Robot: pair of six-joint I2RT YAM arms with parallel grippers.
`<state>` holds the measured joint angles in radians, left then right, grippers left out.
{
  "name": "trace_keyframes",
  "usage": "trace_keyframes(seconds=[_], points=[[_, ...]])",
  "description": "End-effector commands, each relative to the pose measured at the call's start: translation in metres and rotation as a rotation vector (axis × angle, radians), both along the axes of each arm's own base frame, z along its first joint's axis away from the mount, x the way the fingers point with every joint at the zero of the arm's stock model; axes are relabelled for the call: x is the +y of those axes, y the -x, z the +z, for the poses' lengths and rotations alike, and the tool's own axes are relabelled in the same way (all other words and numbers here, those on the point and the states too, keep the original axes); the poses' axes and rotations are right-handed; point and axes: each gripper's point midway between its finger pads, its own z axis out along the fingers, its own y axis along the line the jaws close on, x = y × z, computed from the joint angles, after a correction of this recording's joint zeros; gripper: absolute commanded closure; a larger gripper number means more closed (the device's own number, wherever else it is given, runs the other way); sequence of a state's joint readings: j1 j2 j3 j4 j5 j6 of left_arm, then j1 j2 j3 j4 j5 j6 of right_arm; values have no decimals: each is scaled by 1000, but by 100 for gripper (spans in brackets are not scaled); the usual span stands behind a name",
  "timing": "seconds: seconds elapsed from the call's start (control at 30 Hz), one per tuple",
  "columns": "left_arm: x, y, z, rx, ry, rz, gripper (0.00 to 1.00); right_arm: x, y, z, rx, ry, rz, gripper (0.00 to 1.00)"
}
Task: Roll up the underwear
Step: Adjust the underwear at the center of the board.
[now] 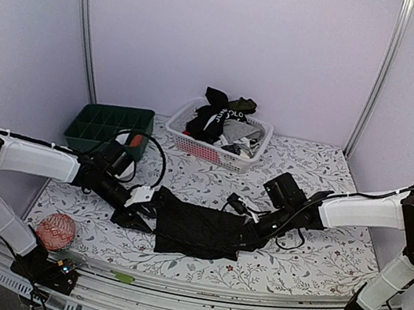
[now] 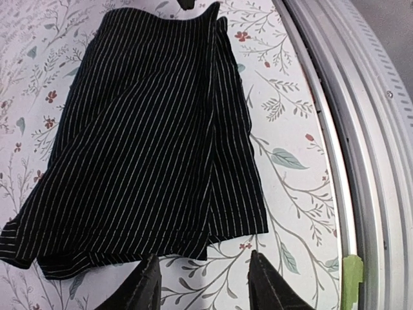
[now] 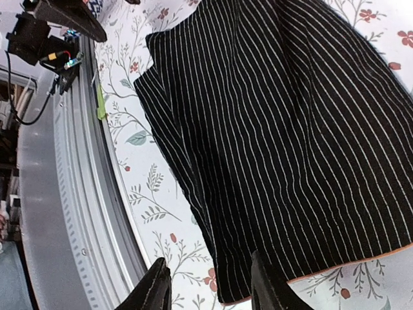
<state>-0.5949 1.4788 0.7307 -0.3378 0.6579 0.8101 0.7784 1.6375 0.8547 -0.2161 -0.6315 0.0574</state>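
Garment: we log one black pinstriped underwear lying flat on the floral table cover, mid-table, between the two arms.
Layers: in the left wrist view a folded flap overlaps the main panel along a long crease. In the right wrist view a thin orange trim runs along the hem.
Left gripper: fingers parted about midway with nothing between them and only table cover in the gap. The garment's hem lies just ahead of the tips.
Right gripper: fingers parted likewise and not clamped. The trimmed corner sits in the gap between them.
Handling (our judgement): light, thin and limp, so it should fold wherever it is lifted and hold no shape. It may drag and bunch on the cover if pushed.
Where to grip (our judgement): at a short end, pinching both layers near the hem corners so the roll starts even. A pinch on the top flap alone would likely peel it open.
Near edge: the metal rail runs close beside the garment's near side, so we have little room there.
Far side: open cover between the garment and the white lattice basket, which holds more cloth.
Left clutter: the green compartment tray and the yarn ball both stand apart from the garment.
Rolling room (our judgement): along the garment's length, between the grippers.
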Motion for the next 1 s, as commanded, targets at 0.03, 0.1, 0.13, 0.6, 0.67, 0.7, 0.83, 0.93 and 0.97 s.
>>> trace_keyframes(seconds=[0.03, 0.1, 0.13, 0.6, 0.67, 0.7, 0.83, 0.93, 0.97], points=[[-6, 0, 7, -146, 45, -81, 54, -3, -2, -17, -139, 110, 86, 57], [-6, 3, 4, -150, 37, -98, 54, -3, -1, -23, -141, 137, 97, 57], [-6, 5, 3, -153, 32, -109, 54, -3, 0, -25, -143, 148, 102, 59], [-20, -7, -23, -179, -83, -117, 62, -12, 3, -28, -156, 211, 125, 68], [-20, -9, -27, -181, -98, -117, 64, -14, 3, -30, -157, 222, 123, 69], [-20, -10, -29, -183, -105, -114, 65, -15, 2, -30, -157, 228, 120, 70], [-19, -13, -35, -182, -131, -110, 68, -16, 0, -31, -166, 239, 120, 74], [-19, -13, -41, -173, -149, -111, 72, -16, 0, -31, -168, 244, 122, 79], [-19, -13, -41, -171, -150, -111, 75, -16, -1, -30, -169, 244, 121, 82]])
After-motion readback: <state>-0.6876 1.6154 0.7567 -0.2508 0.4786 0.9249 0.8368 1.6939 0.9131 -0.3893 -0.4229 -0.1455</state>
